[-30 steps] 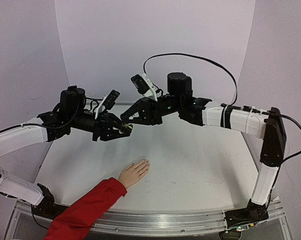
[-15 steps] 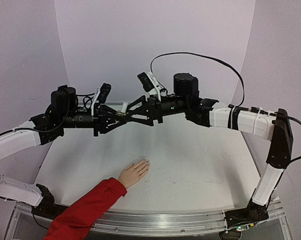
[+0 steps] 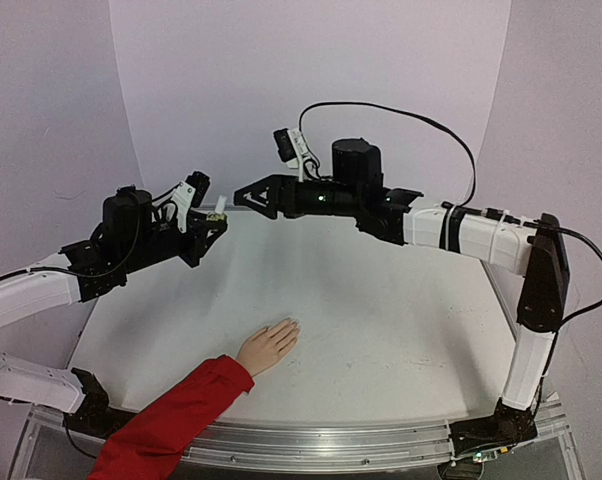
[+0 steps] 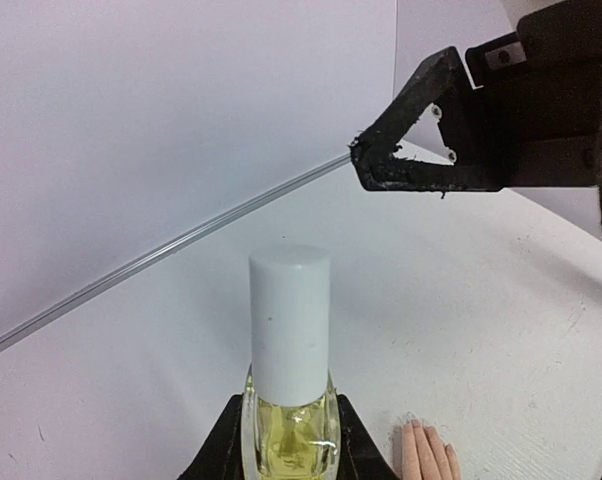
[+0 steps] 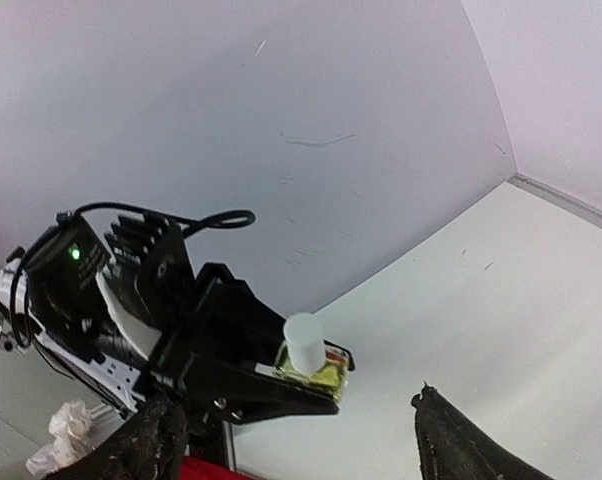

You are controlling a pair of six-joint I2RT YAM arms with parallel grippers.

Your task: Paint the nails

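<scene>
A peach hand (image 3: 269, 346) in a red sleeve (image 3: 171, 420) lies flat on the table near the front; its nails (image 3: 292, 324) are tiny and pale. Up at the back left, my left gripper (image 3: 217, 217) is shut on a small yellow-green bottle (image 4: 287, 432) whose white cap (image 4: 289, 322) is still on. My right gripper (image 3: 243, 196) hangs open in the air just right of the bottle, apart from it. In the right wrist view the bottle (image 5: 312, 366) sits between and beyond my dark fingers (image 5: 153, 440). The hand's fingertips (image 4: 425, 452) show below the bottle.
The white table (image 3: 401, 320) is walled by pale lilac panels (image 3: 311, 90) at the back and sides. An aluminium rail (image 3: 331, 440) runs along the front edge. A black cable (image 3: 401, 115) loops above the right arm.
My right gripper has opened, let go of the bottle's cap end and stayed about where it was. The left arm has carried the bottle left and up.
</scene>
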